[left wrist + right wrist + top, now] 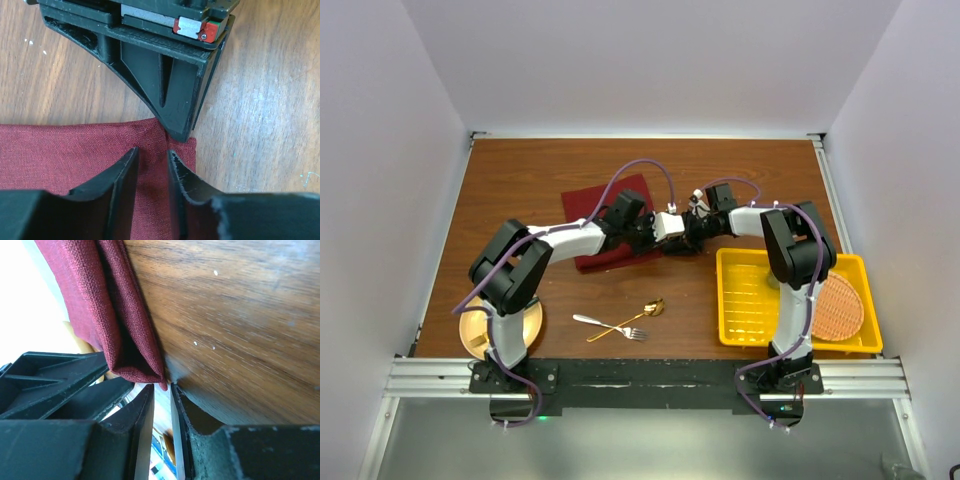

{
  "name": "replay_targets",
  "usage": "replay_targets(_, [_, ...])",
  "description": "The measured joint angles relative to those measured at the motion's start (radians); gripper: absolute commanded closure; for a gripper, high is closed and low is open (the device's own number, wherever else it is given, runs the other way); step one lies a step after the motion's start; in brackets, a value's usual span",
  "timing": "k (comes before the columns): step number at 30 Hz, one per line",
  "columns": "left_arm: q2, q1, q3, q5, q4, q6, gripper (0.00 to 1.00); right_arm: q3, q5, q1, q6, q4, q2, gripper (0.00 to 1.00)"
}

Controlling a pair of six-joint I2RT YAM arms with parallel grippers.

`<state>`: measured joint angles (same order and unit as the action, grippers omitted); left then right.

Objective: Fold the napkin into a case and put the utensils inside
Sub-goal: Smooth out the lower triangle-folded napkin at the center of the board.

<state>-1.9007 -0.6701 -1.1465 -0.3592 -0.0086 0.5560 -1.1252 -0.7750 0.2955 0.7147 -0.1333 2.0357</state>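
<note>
The maroon napkin lies folded at mid-table, and both grippers meet at its right corner. My left gripper presses down on the cloth just inside that corner. Its jaws are narrowly apart, with fabric visible through the gap, not pinched. My right gripper is open. The tip of the doubled napkin corner sits just at its fingertips, and light shows between them. In the top view the left gripper and right gripper almost touch. The silver fork and gold spoon lie crossed near the front edge.
A yellow tray sits at the front right, with the round orange woven mat leaning in its right end. A tan plate lies beside the left arm's base. White walls enclose the wooden table.
</note>
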Motion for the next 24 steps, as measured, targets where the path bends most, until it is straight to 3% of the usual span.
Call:
replay_targets(10, [-0.044,0.004,-0.001,0.004,0.001,-0.018,0.76,0.001,0.002,0.0,0.003,0.0,0.004,0.76])
replay_targets(18, [-0.044,0.024,-0.002,-0.012,0.002,-0.034,1.0,-0.002,0.003,0.007,0.0,-0.003,0.005,0.73])
replay_targets(24, [-0.044,0.055,-0.004,-0.045,-0.001,-0.068,1.0,-0.014,0.016,0.022,-0.001,-0.016,0.005,0.73])
